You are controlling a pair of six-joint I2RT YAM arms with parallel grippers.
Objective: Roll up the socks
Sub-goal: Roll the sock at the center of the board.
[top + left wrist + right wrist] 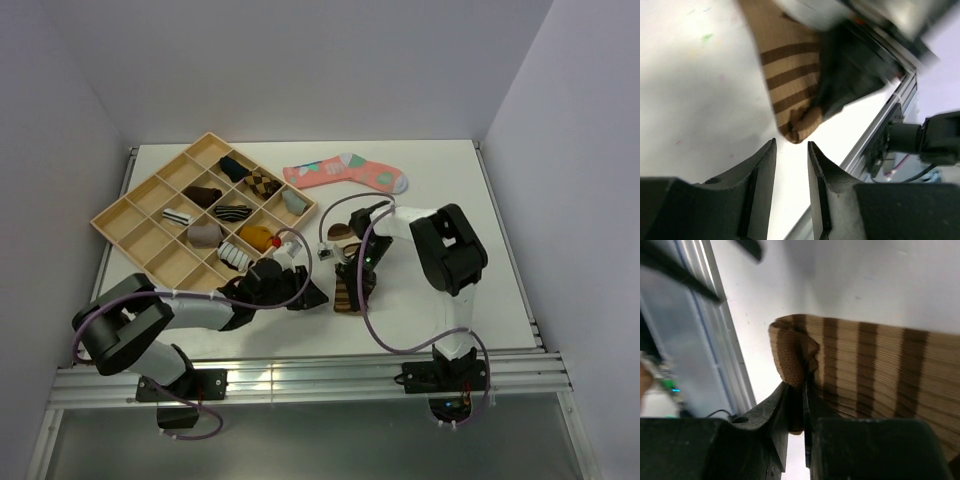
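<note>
The brown sock with tan bands [346,297] lies on the white table near the front edge, between the two grippers. My right gripper [353,280] is shut on its folded end, and the right wrist view shows the jaws [804,386] pinching the sock's edge [865,365]. My left gripper [312,296] is open and empty just left of the sock. In the left wrist view its fingertips [791,145] stand apart, just short of the sock's tip [795,125]. I cannot pick out the short white black-striped sock loose on the table.
A wooden divided tray [125,208] at the back left holds several rolled socks. A coral-pink sock with teal patches [345,172] lies flat at the back. The metal rail [300,375] runs along the table's front edge, close to the brown sock.
</note>
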